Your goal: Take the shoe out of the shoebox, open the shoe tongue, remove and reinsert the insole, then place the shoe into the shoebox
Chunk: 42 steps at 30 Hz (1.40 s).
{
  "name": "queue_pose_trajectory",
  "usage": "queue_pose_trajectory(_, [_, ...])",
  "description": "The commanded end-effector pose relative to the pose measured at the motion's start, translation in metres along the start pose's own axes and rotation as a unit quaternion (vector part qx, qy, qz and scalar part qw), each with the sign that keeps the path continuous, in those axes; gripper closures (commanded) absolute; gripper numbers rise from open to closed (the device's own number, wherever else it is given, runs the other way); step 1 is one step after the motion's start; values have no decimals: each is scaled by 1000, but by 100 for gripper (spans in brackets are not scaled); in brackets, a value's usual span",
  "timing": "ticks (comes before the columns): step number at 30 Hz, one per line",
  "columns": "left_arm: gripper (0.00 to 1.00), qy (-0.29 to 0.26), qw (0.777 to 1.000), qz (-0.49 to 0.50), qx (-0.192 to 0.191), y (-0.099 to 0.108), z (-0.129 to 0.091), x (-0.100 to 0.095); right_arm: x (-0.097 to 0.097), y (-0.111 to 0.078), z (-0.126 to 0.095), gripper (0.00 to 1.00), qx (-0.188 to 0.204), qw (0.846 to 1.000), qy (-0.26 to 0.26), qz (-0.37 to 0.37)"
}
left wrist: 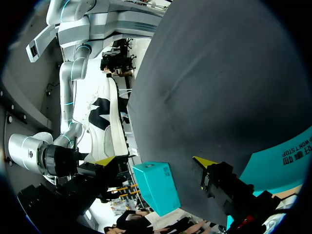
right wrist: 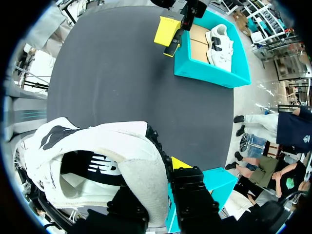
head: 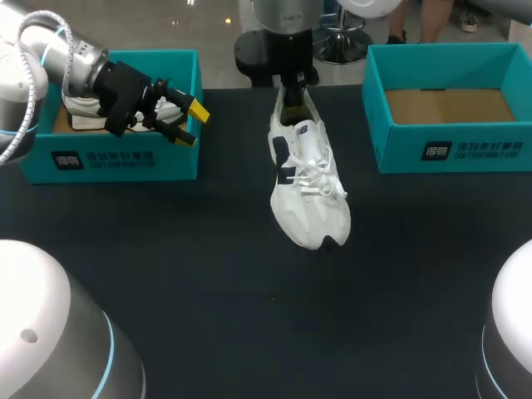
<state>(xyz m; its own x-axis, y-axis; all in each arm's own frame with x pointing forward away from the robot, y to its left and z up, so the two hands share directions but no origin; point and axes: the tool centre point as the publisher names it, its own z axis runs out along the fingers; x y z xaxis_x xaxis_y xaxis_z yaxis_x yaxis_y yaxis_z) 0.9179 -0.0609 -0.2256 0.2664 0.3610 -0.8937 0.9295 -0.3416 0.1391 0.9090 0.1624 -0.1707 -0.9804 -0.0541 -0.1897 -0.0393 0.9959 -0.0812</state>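
My right gripper [head: 293, 90] pinches the shoe [head: 307, 179], which looks light and floppy, by its firm heel, I think the best hold, toe toward 6 o'clock over the table [head: 166, 274]; my left gripper [head: 193, 125] gapes empty at 10 o'clock.

The worktop [head: 208, 316] is covered in matt dark cloth. The shoe [head: 309, 199] is made of smooth white material, its lining [right wrist: 144, 180] of fuzzy fabric. The box [head: 499, 158] is formed of smooth teal cardboard, left raw brown only at the bottom inside.
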Motion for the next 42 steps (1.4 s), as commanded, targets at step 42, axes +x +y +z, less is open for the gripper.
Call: queue_pose_trajectory(42, [0, 1, 1000, 1, 0, 0, 0, 0, -86, -188, 28, 100, 40, 999, -16, 15])
